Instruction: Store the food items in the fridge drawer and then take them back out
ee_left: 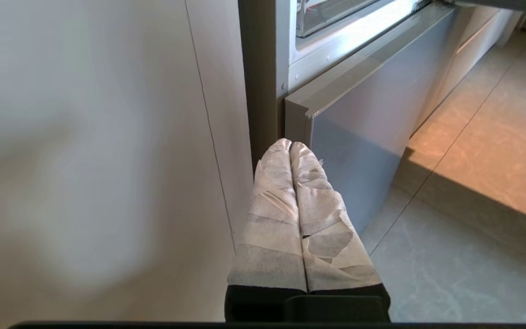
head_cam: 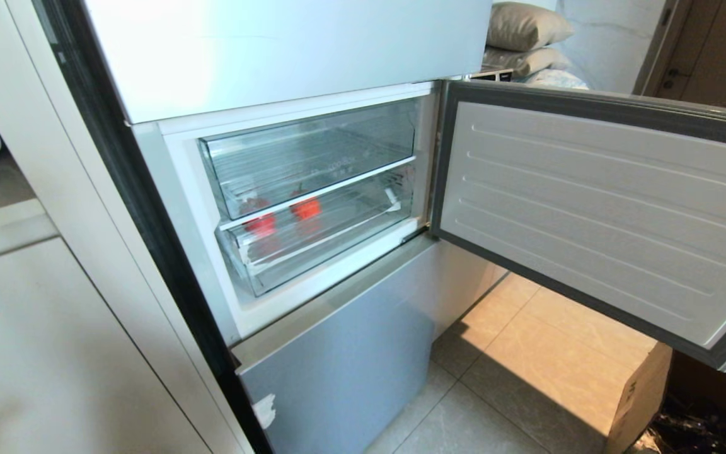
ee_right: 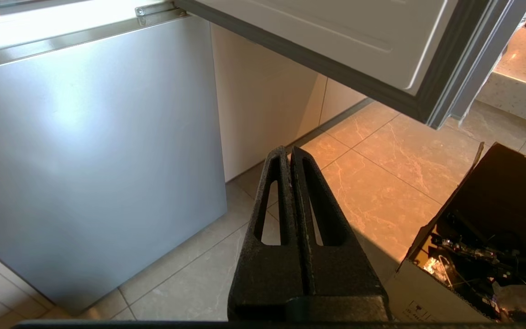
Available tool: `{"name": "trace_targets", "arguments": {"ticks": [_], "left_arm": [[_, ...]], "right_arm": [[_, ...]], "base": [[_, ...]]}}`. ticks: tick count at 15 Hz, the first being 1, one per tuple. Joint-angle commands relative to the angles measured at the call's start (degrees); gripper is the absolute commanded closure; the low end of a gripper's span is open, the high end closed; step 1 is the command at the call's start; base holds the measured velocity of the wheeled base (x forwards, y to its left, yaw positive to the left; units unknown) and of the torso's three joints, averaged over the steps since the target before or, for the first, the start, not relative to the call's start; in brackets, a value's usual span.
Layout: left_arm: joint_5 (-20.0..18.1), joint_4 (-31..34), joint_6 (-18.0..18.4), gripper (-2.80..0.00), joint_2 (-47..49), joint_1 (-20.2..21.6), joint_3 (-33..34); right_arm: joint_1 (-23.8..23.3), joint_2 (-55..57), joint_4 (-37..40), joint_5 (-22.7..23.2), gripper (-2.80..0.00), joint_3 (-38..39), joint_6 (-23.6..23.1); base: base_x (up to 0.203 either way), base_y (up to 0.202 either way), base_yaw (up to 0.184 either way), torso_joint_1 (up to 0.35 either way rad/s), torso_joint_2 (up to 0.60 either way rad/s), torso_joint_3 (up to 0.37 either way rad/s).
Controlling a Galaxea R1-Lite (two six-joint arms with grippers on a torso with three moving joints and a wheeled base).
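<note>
Inside, two red fruits [head_cam: 284,215] sit in the fridge drawer [head_cam: 319,236], pushed in under the upper clear bin [head_cam: 309,154]. Both the left gripper [ee_left: 290,145] and right gripper [ee_right: 289,151] hang closed and empty low by the lower fridge door [head_cam: 344,353]; reaching up blind risks clipping the open door [head_cam: 596,208].

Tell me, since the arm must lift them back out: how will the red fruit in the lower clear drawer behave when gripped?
The red fruit look round and glossy, so they would probably slip or roll along the fridge drawer if nudged off-centre. They appear firm, likely holding shape in a grip. The clear plastic blurs them, so stem direction and bruising cannot be judged.
</note>
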Motion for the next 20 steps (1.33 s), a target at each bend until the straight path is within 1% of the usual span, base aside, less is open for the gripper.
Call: {"name": "trace_targets", "arguments": {"ticks": [1, 11, 20], "left_arm": [[0.00, 0.00, -0.26, 0.00, -0.12, -0.04, 0.05], [0.00, 0.00, -0.27, 0.00, -0.12, -0.04, 0.05], [0.00, 0.00, -0.32, 0.00, -0.12, -0.04, 0.05]], "right_arm": [[0.02, 0.07, -0.02, -0.01, 0.00, 0.00, -0.02], [0.02, 0.07, -0.02, -0.01, 0.00, 0.00, -0.01], [0.02, 0.07, -0.02, -0.01, 0.00, 0.00, 0.05]], "base": [[0.000, 0.000, 0.000, 0.000, 0.00, 0.000], [-0.001, 0.000, 0.006, 0.000, 0.00, 0.001], [0.001, -0.006, 0.168, 0.003, 0.00, 0.003]]}}
